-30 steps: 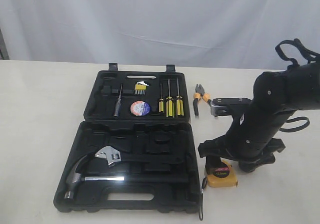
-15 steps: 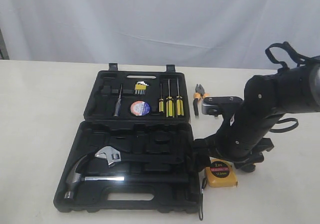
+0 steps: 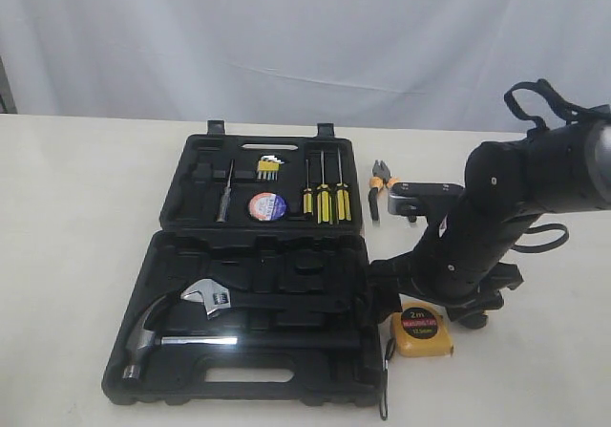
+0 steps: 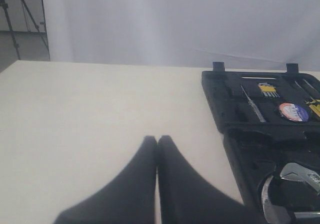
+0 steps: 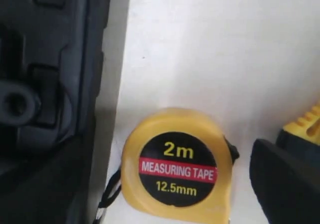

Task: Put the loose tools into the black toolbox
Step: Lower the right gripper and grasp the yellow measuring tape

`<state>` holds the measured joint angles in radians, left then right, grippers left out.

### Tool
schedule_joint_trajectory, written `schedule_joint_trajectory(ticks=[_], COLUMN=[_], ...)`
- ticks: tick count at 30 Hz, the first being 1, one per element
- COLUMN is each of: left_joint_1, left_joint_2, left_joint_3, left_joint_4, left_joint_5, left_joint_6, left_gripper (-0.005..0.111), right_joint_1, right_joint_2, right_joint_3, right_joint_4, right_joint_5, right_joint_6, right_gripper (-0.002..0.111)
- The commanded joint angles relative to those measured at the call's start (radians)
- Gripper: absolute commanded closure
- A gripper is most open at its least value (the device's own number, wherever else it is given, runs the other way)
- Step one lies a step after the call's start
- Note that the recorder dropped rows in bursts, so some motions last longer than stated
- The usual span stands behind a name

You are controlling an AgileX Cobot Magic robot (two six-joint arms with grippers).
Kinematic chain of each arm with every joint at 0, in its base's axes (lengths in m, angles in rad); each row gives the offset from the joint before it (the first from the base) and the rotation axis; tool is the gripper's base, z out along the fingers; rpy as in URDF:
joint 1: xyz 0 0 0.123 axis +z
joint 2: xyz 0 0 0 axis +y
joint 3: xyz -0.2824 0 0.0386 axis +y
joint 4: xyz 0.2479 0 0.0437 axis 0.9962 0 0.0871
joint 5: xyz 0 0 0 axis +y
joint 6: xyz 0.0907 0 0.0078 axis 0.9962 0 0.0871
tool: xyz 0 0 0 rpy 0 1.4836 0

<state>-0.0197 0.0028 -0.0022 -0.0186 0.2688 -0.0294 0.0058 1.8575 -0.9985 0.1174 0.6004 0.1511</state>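
Note:
The black toolbox (image 3: 153,272) lies open on the table, also seen in the left wrist view (image 4: 216,99) and the right wrist view (image 5: 75,58). The black tape roll (image 3: 268,205) sits in its far half. Orange-handled pliers (image 3: 381,184) lie on the table right of the box. The yellow "2m" tape measure (image 3: 421,330) (image 5: 176,168) lies flat by the box's near right corner. My right gripper (image 3: 427,303) (image 5: 170,196) hangs open just over it, one finger on each side, not touching. A yellow ribbed piece (image 5: 307,123) peeks past one finger. My left gripper (image 4: 157,140) is shut on nothing over bare table.
A steel hammer (image 3: 153,333) and silver wrench (image 3: 210,297) fill the near half of the box. Three yellow screwdrivers (image 3: 325,198), hex keys (image 3: 268,167) and a thin probe (image 3: 225,190) sit in the far half. A white curtain backs the table.
My right arm has shifted left and drawn back a little, uncovering the tape measure's whole label. The tape measure has not moved.

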Motion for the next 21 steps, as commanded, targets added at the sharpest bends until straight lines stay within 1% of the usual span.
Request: schedule_joint_trajectory(ticks=[1, 10, 14, 16, 19, 21], left_joint_1=[-0.002, -0.002, -0.002, -0.002, -0.002, -0.002], left_joint_2=[-0.003, -0.003, -0.003, -0.003, -0.003, -0.003], left_joint_3=[0.002, 0.002, 0.002, 0.002, 0.002, 0.002], left_joint_4=[-0.002, -0.002, -0.002, -0.002, -0.002, -0.002], left_joint_5=[0.0, 0.0, 0.0, 0.0, 0.0, 0.0], left_joint_6=[0.0, 0.0, 0.0, 0.0, 0.0, 0.0], left_gripper=[0.107, 0.107, 0.107, 0.107, 0.107, 0.107], right_joint_1=[-0.001, -0.001, -0.001, -0.001, -0.001, -0.001], right_joint_2=[0.031, 0.031, 0.031, 0.031, 0.031, 0.031], right_joint_3=[0.01, 0.01, 0.01, 0.01, 0.01, 0.01], right_joint_4=[-0.071, -0.077, -0.078, -0.078, -0.078, -0.078], right_joint_5=[0.045, 0.084, 0.056, 0.048, 0.03, 0.022], right_joint_6=[0.017, 0.048, 0.048, 0.048, 0.046, 0.044], right_gripper=[0.024, 0.024, 0.025, 0.029, 0.039, 0.042])
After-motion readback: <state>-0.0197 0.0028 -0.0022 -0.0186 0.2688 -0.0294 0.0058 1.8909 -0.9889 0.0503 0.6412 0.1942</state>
